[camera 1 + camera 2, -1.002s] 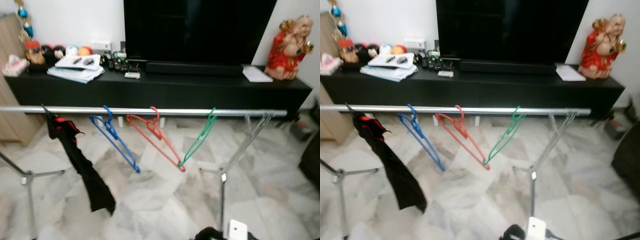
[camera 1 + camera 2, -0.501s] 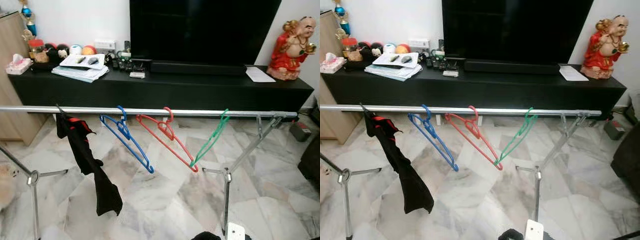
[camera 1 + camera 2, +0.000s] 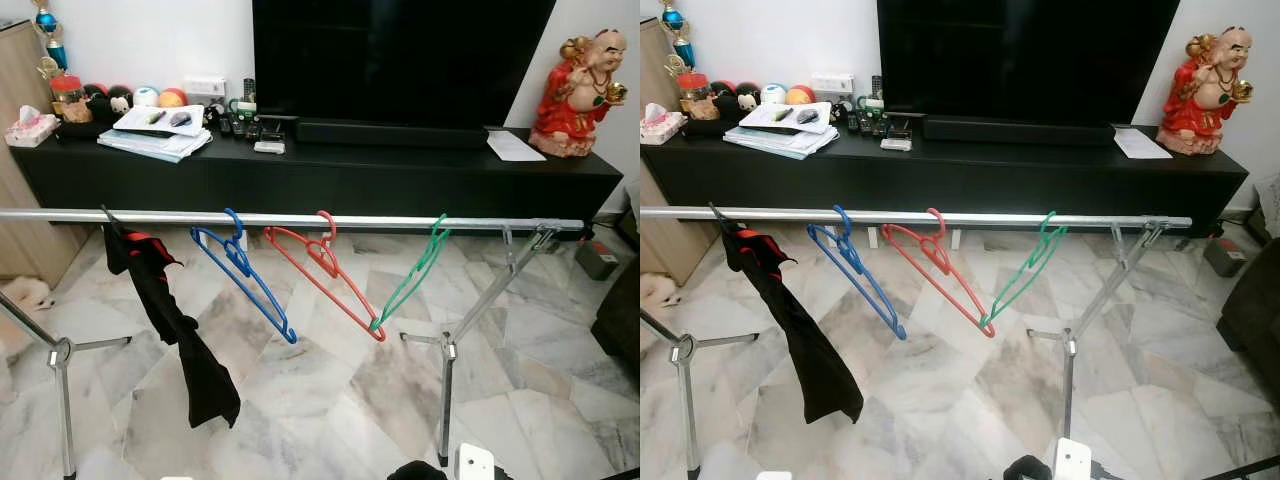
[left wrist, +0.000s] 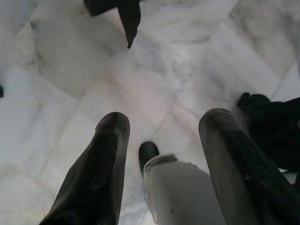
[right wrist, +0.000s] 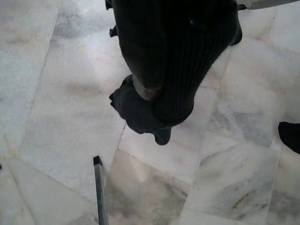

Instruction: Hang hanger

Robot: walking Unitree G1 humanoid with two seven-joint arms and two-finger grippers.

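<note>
1. While our view has shifted, the blue hanger (image 3: pixel 245 280), red hanger (image 3: pixel 325 280) and green hanger (image 3: pixel 410 275) hang hooked on the rail (image 3: pixel 150 216) as before.
2. Left gripper (image 4: pixel 166 119): spread wide over the floor, holding nothing.
3. Right gripper (image 5: pixel 146 86): masked by black cloth (image 5: pixel 187 70); we cannot tell its state.
4. We judge the hanging complete.

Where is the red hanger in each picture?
Left eye view: the red hanger hangs on the silver rail, near the middle.
Right eye view: same spot, a bit further left in the picture.
Left wrist view: marble floor and black fingers.
Right wrist view: marble floor and dark cloth.
Shared landmark: the blue hanger on its left.
</note>
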